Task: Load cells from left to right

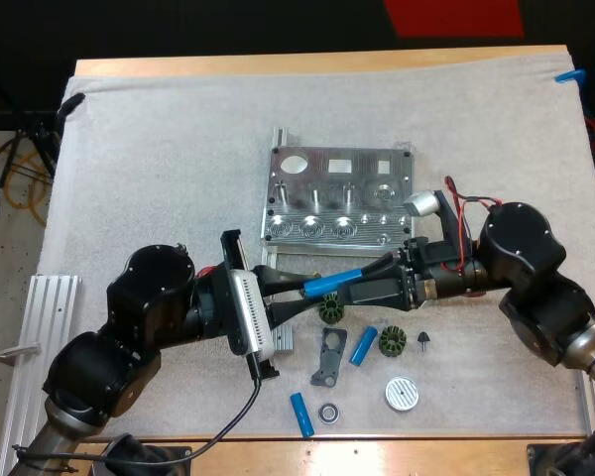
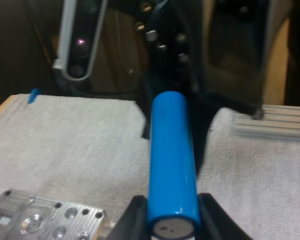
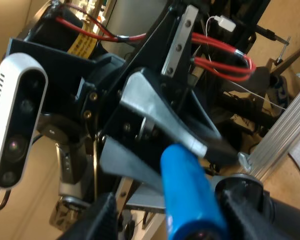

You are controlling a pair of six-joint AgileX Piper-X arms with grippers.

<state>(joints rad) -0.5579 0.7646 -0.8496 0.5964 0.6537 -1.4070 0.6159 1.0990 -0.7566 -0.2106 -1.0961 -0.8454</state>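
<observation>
— Where is the cell?

— The bright blue cylinder (image 1: 332, 282) is held over the white mat (image 1: 159, 159), just on my side of the machined metal fixture (image 1: 337, 196), between my two grippers.

— Which one has it?

— My left gripper (image 1: 312, 288). Its black fingers (image 2: 132, 222) press on one end from both sides. My right gripper (image 1: 369, 277) faces it tip to tip. Its fingers (image 3: 102, 220) stand apart around the other end, one close against the blue and the other with a gap.

— And the spares?

— A second blue cylinder (image 1: 363, 345) lies on the mat beside a dark toothed ring (image 1: 393, 341). A third blue cylinder (image 1: 301, 415) lies nearer my edge.
</observation>
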